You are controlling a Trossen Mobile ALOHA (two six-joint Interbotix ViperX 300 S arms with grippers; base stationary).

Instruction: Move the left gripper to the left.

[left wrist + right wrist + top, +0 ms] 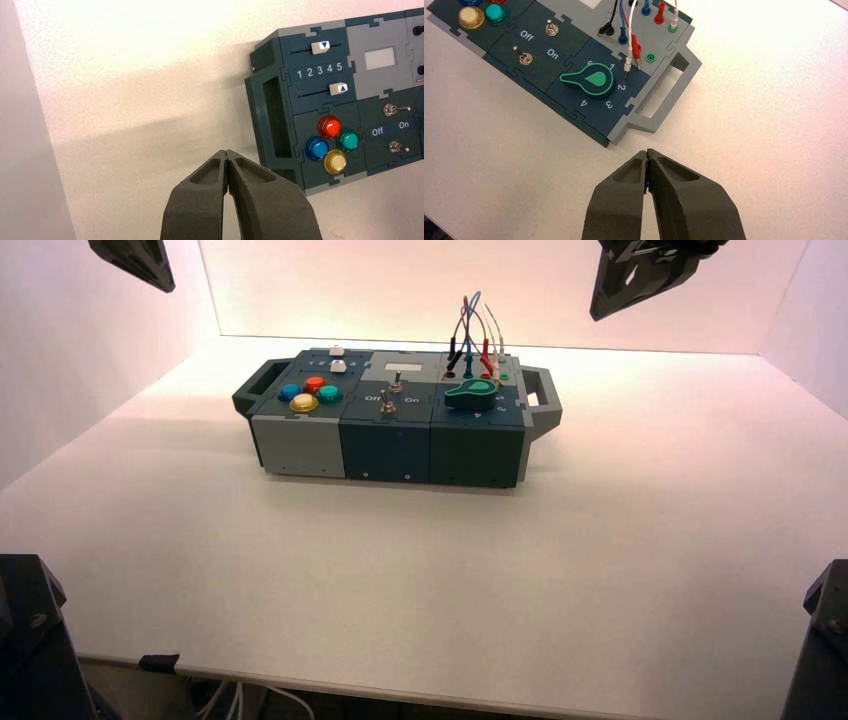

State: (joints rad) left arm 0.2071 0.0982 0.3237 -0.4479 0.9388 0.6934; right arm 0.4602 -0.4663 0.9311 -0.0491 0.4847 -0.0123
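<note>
**Left gripper high at the far left, clear of the box**

The left gripper (pixel 135 262) hangs in the upper left corner above the desk (pixel 420 560), well apart from the control box (pixel 395 420). Its fingers (pixel 200 200) are pressed together at the tips and hold nothing. From its wrist, the box's left handle (pixel 272 117) and the coloured buttons (pixel 331 144) lie off to one side, so it sits beyond the box's left end. I judge the leftward move largely done or close to its limit, though nothing marks a target. The right gripper (pixel 640 275) waits high on the right, fingers also closed and empty, beyond the box's right end.
</note>
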